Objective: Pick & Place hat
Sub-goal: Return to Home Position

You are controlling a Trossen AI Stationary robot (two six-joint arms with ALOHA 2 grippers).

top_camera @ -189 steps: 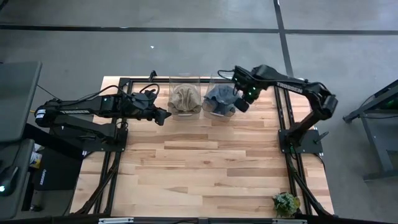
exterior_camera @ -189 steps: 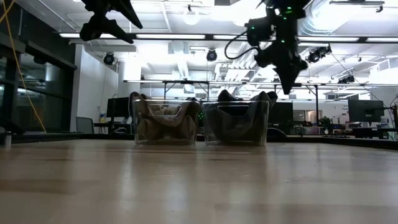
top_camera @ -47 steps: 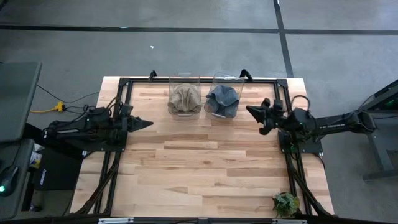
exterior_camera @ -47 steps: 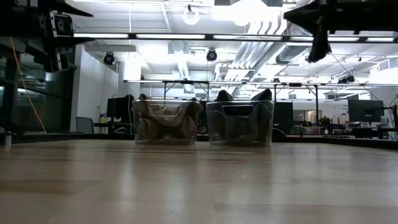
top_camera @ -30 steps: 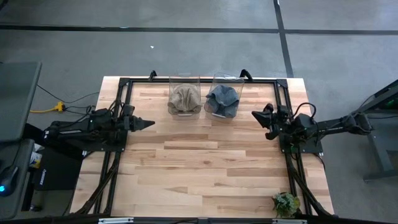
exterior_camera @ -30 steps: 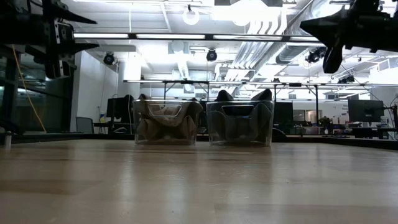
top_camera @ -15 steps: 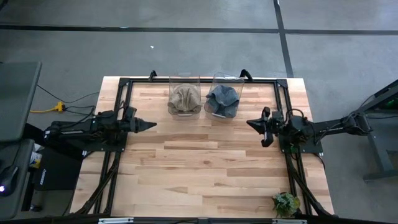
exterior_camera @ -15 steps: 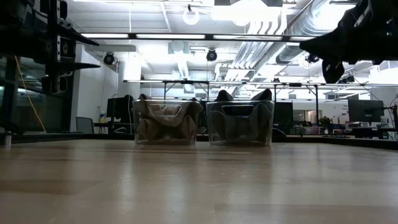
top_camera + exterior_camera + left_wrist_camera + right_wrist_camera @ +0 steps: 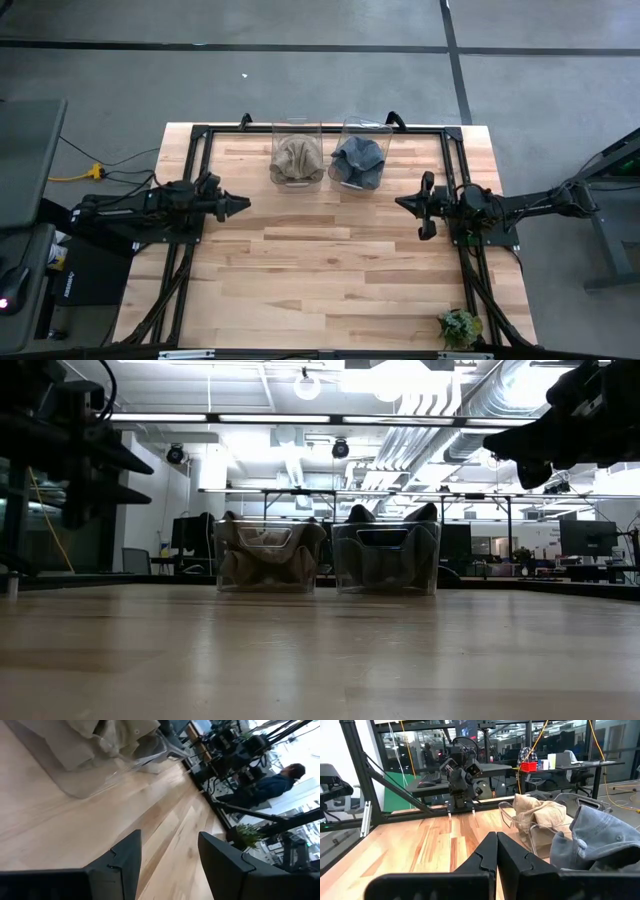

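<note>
Drawn back from mid-bench (image 9: 330,260) to its edges, my left pincer (image 9: 238,204) hangs released and my right pincer (image 9: 408,202) clenched empty; brown cap (image 9: 294,158) sits in left bin (image 9: 297,124), blue cap (image 9: 357,160) in right bin (image 9: 366,122); a stray homing swing could clip either bin.

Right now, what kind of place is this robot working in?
Likely a robotics lab or open workshop: exposed ceiling ducts, monitors in the background, and a metal-framed wooden table.

Left end effector (image 9: 240,204) pulled back from bins (image 9: 297,125), right end effector (image 9: 404,201) likewise — out to opposite sides
</note>
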